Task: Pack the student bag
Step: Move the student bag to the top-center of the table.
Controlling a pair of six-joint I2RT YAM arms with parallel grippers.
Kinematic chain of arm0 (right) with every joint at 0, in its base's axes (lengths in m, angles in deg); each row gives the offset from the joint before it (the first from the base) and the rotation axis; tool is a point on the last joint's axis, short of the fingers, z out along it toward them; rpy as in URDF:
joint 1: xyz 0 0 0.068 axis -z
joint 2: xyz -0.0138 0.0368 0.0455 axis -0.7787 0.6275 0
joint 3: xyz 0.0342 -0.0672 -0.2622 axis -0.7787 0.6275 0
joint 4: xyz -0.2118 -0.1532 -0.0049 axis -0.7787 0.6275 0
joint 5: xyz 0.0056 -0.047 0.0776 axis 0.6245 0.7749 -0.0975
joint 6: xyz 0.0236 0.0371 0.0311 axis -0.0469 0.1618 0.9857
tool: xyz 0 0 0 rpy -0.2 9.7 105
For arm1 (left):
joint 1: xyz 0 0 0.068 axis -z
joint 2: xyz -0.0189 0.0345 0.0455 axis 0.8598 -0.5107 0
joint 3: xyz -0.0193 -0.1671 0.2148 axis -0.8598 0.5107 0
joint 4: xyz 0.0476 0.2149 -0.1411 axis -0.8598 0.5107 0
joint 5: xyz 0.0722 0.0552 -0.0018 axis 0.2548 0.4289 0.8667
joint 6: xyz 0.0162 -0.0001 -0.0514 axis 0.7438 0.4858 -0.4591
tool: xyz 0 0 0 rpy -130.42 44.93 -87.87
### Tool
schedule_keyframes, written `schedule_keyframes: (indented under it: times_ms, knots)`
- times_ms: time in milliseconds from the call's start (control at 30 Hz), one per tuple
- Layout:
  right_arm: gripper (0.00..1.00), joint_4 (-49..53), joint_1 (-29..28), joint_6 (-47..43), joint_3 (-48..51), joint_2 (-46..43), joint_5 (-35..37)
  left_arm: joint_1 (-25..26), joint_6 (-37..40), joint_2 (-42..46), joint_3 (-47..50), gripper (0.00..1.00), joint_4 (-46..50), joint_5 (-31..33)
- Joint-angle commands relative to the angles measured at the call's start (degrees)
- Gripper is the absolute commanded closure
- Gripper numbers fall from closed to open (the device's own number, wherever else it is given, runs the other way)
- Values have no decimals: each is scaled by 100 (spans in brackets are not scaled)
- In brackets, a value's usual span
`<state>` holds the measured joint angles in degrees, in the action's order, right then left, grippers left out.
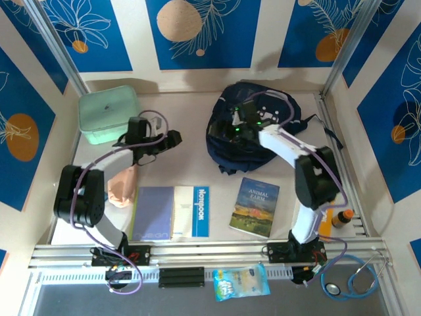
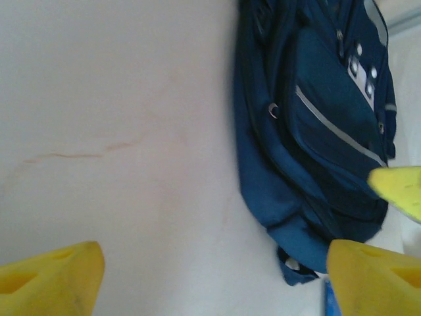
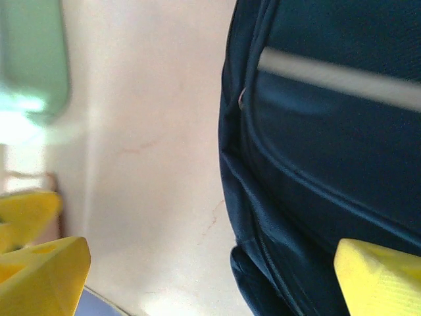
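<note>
"As the overhead view lays it out, the student bag (image 1: pixel 253 128) sits far and right on the tabletop (image 1: pixel 197 164). My right claw (image 1: pixel 245 122) hangs directly over its front. My left claw (image 1: pixel 172 139) is well apart from it, out to its left over bare surface."

"So which arm is nearer?"

"The right, plainly. The bag looks a little longer far-to-near than across, but it's slumped, so I won't swear to that."

"And from your left wrist?"

"The bag runs top to bottom down the right side of that view, with its pale stripe (image 2: pixel 339 131) slanting across the front. My left claw is spread wide, with only bare tabletop between its fingers. The bag lies off toward one fingertip, so I judge that claw would have to travel sideways to reach it."

"From the right wrist?"

"Dark fabric takes the right half, its edge running up the view. Tabletop takes the left, with the mint box (image 3: pixel 33 66) blurred in the corner. My right claw is spread too, and it straddles the bag's edge with one fingertip over tabletop and the other over fabric. As far as I can see it pinches nothing. I judge it need only come down."
</note>
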<state>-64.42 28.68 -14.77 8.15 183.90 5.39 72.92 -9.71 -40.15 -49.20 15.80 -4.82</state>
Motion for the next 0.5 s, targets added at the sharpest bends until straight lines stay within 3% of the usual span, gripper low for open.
schedule_keyframes:
  times_ms: [0, 333, 467]
  knots:
    - [4, -9, 446, 119, 504, -733, 35, 391, -425, -431, -401, 17, 149, -299]
    - [5, 304, 1182, 326, 1754, -1560, 342, 1750, -1663, -1829, -1539, 19, 593, 534]
    - [6, 231, 1243, 382, 1940, -1677, 344, 1978, -1945, -2224, -1859, 23, 323, 278]
